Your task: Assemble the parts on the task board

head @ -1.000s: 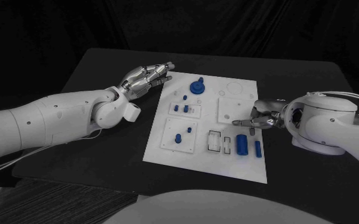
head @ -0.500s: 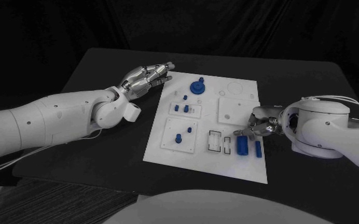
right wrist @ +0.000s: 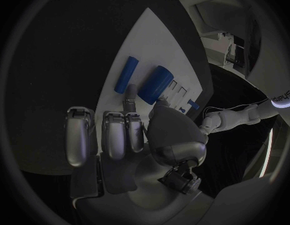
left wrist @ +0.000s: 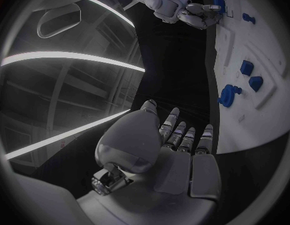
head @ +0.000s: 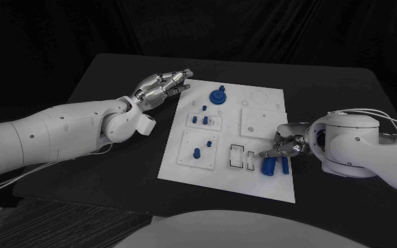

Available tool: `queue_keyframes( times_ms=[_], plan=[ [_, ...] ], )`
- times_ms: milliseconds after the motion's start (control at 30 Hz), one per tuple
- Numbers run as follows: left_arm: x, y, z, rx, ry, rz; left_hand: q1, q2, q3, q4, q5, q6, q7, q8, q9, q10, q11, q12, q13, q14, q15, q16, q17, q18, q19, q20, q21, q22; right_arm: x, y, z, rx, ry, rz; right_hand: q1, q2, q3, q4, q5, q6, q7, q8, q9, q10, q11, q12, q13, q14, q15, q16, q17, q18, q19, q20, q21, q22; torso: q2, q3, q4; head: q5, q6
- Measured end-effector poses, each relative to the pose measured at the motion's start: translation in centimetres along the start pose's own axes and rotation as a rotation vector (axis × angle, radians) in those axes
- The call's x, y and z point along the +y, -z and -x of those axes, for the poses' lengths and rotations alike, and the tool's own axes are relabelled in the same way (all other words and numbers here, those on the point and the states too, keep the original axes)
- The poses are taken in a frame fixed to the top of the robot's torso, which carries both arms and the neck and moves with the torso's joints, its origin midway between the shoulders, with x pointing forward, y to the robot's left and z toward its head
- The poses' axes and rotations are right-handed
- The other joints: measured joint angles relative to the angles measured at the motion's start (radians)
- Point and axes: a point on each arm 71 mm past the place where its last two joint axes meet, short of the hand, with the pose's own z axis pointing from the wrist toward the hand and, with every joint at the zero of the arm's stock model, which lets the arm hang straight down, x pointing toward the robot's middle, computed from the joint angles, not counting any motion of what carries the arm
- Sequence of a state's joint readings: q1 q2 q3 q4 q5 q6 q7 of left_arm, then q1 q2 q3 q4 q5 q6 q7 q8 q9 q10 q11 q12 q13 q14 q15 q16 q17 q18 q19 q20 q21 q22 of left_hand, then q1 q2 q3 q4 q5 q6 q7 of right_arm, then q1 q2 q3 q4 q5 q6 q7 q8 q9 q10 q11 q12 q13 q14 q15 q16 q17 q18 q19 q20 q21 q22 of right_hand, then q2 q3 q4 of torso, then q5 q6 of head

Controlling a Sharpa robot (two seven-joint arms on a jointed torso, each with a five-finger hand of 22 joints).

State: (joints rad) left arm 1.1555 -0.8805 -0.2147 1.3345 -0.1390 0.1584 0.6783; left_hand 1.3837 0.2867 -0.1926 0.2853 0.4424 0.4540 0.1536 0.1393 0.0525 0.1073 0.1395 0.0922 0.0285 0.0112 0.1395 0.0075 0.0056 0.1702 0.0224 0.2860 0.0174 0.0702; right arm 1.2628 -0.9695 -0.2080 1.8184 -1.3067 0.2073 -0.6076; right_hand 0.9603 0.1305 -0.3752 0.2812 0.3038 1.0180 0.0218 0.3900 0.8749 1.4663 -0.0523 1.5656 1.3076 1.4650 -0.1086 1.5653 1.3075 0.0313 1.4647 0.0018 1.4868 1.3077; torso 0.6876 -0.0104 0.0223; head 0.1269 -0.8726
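Right hand (head: 281, 146): hung low over the task board's near right edge, fingers curled, gripping nothing I could make out.
Thick blue cylinder (head: 267, 161): lay flat just beneath the fingertips, thin blue rod (head: 285, 165) close beside it.
Task board (head: 265, 188): white plate mid-table.
Left hand (head: 162, 87): fingers together, empty, beside the board's far left corner.
Risk: curled fingers could nudge the cylinder rolling against the rod.
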Motion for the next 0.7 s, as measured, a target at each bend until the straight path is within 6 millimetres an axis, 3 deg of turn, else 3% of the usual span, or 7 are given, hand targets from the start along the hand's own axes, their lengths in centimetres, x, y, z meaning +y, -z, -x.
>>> queue_keyframes(
  times_ms=[100,300,367,567,700],
  plan=[
    [0.04,0.01,0.0,0.0,0.0,0.001,0.0,0.0,0.0,0.0,0.0,0.0,0.0,0.0,0.0,0.0,0.0,0.0,0.0,0.0,0.0,0.0,0.0,0.0,0.0,0.0,0.0,0.0,0.14,-0.08,-0.13,0.005,0.002,0.002,0.038,-0.003,-0.003,-0.011,0.063,-0.009,-0.002,0.006,0.026,0.0,0.0,0.0,0.0,0.0,0.0,0.0,0.0,0.0,0.0,0.0,0.0,0.0,0.0,0.0,-0.0002,-0.001,0.0],
    [0.11,0.0,0.0,0.001,0.001,0.002,0.004,-0.004,0.0,0.0,0.0,0.0,0.0,0.0,0.0,0.0,0.0,0.0,0.0,0.0,0.0,0.0,0.0,0.0,0.0,0.0,0.0,0.001,0.34,-0.13,-0.12,-0.002,-0.004,0.007,0.119,-0.014,0.019,-0.051,0.276,-0.035,0.0,0.013,0.071,0.0,0.0,0.0,0.0,0.0,0.0,0.0,0.0,0.0,0.0,0.0,-0.017,0.0,0.0,0.0001,-0.0005,-0.002,0.0],
    [0.14,0.01,0.01,0.001,0.002,0.002,0.004,-0.004,0.003,-0.003,0.004,0.0,0.0,0.0,0.0,0.0,0.0,0.0,0.0,0.0,0.0,0.0,0.0,0.0,0.0,0.0,0.0,0.002,0.41,-0.13,-0.05,-0.008,-0.008,0.008,0.144,-0.018,0.031,-0.064,0.319,-0.049,-0.001,0.014,0.075,0.0,0.0,0.0,0.0,0.0,0.0,0.0,0.0,0.0,0.0,0.0,-0.019,0.0,0.0,0.0001,-0.0004,-0.002,0.0],
    [0.24,0.03,0.0,0.002,0.004,0.004,0.012,-0.004,0.003,-0.003,0.004,0.0,0.0,0.0,0.0,0.0,0.0,0.0,0.0,0.0,0.0,0.0,0.0,0.0,0.0,0.0,0.0,0.002,0.56,-0.11,0.09,-0.027,-0.034,0.015,0.206,-0.028,0.044,-0.076,0.397,-0.066,0.001,0.0,0.08,-0.002,0.002,0.0,0.0,0.0,0.0,-0.005,0.0,0.0,0.0,0.0,-0.023,0.0,0.0,0.0001,-0.0001,-0.002,0.0],
    [0.3,0.03,-0.02,0.004,0.006,0.005,0.012,-0.004,0.008,-0.003,0.009,0.0,0.0,0.0,0.0,0.0,0.0,0.0,0.0,0.0,0.0,0.0,0.0,0.0,0.004,0.004,0.0,0.003,0.5,-0.18,0.02,-0.026,-0.082,0.018,0.206,-0.028,0.066,-0.054,0.425,-0.066,-0.002,0.01,0.083,-0.002,0.001,0.0,0.0,0.0,0.001,-0.007,0.0,0.0,0.0,0.0,-0.023,0.0,0.0,0.0001,0.0002,-0.001,0.0]
  ],
)
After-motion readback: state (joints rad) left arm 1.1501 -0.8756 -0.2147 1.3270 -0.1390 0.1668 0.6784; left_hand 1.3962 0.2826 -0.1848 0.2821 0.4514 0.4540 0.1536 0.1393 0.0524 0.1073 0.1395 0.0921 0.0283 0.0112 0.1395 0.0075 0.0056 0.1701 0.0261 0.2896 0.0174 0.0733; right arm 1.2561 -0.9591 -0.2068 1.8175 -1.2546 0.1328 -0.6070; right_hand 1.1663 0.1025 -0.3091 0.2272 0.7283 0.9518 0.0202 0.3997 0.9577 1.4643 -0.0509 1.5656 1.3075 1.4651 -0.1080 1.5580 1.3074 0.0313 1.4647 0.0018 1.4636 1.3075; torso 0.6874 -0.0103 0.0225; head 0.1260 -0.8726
